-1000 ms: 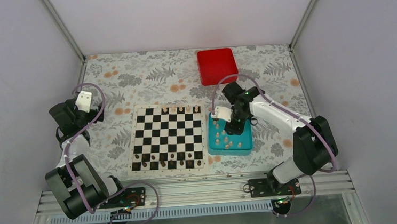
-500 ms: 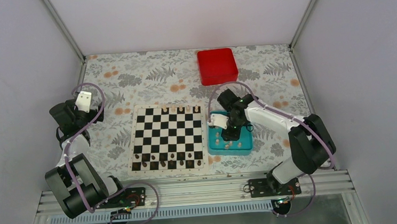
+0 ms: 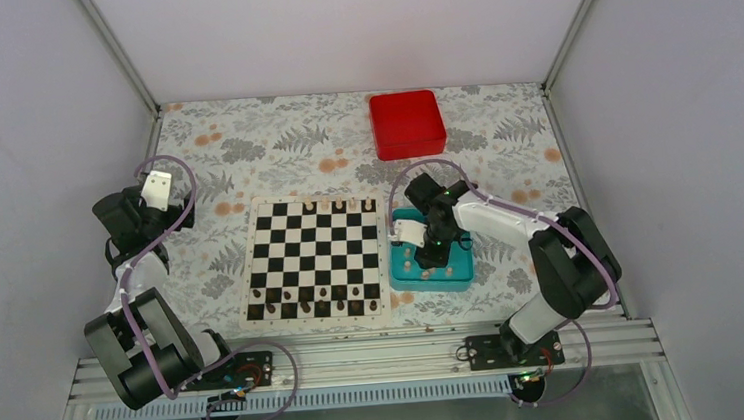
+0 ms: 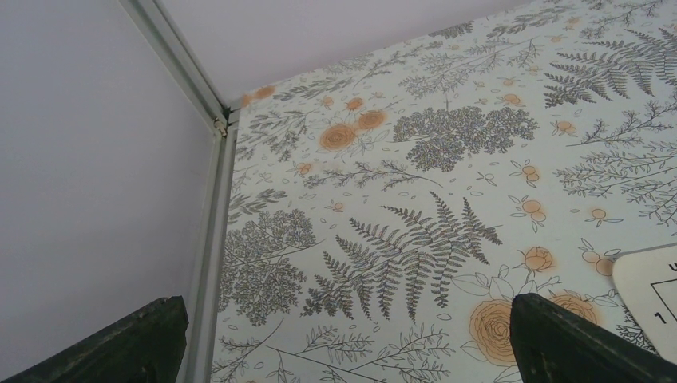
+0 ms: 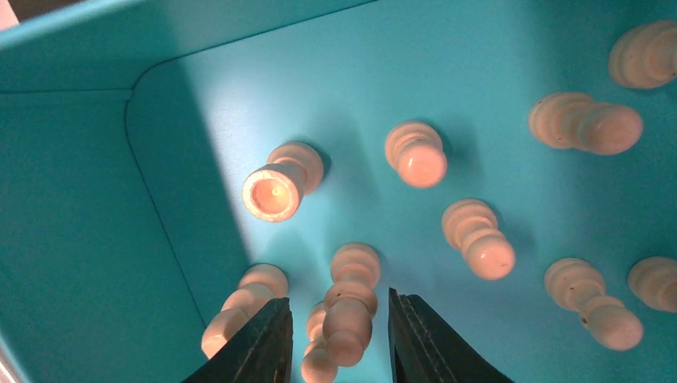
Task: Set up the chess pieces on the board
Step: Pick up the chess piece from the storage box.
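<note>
The board (image 3: 317,257) lies mid-table, with a few cream chess pieces (image 3: 324,206) on its far row. More cream chess pieces stand in the teal tray (image 3: 461,275) to its right. My right gripper (image 3: 429,256) is down inside that tray (image 5: 72,199). In the right wrist view its jaws (image 5: 338,323) straddle one upright cream piece (image 5: 348,307), with a small gap on each side. Another piece (image 5: 239,307) stands just outside the left finger. My left gripper (image 3: 127,211) hovers left of the board, and its wrist view shows it open and empty (image 4: 343,335).
Dark brown pieces (image 3: 305,301) fill the board's near rows. A red box (image 3: 406,123) sits at the back. The tray wall is close on the left of my right gripper. Metal frame posts and white walls enclose the table; one corner post (image 4: 215,120) shows in the left wrist view.
My right gripper has shifted a little toward the front and down into the teal tray, and its jaws have narrowed around a cream piece. The left arm has not moved.
</note>
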`<state>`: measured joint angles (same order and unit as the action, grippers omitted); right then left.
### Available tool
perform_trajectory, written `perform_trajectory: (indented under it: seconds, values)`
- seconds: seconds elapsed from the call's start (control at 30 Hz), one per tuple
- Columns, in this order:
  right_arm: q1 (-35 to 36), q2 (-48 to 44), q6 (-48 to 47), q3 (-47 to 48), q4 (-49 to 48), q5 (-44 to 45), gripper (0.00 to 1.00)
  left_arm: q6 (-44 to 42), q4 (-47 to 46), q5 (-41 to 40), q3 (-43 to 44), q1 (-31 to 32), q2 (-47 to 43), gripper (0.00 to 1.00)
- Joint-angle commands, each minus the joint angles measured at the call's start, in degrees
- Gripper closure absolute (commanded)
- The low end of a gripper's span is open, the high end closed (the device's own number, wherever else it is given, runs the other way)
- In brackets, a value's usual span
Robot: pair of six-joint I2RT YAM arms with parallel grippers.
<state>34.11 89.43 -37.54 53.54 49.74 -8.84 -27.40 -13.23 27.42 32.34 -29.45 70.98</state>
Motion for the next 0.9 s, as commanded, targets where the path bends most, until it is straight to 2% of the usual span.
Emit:
perform_trajectory:
  seconds: [0.0, 0.2, 0.43, 0.63, 0.87]
  values:
    - [0.42, 0.45, 0.77, -0.58, -1.44, 0.33, 0.68, 0.42, -1.62, 0.55, -0.17, 0.01, -0.1, 0.0]
    - [0.43, 0.66, 0.83, 0.49, -1.17, 0.96, 0.87, 0.34, -1.67, 0.55, -0.31, -0.01, -0.06, 0.0]
    - [0.36, -1.91, 0.61, 9.56, 7.9, 4.62, 0.92, 0.06, -1.8, 0.64, -0.54, -0.07, -0.38, 0.0]
    - [1.67, 1.44, -1.43, 28.35, 15.73, 5.51, 0.94, -0.2, -1.97, 1.31, -0.84, -0.03, -1.06, 0.0]
    - [7.29, 20.91, -3.91, 58.35, 19.96, 5.12, 0.93, 0.27, -2.3, 3.13, -0.82, -0.02, -0.78, 0.0]
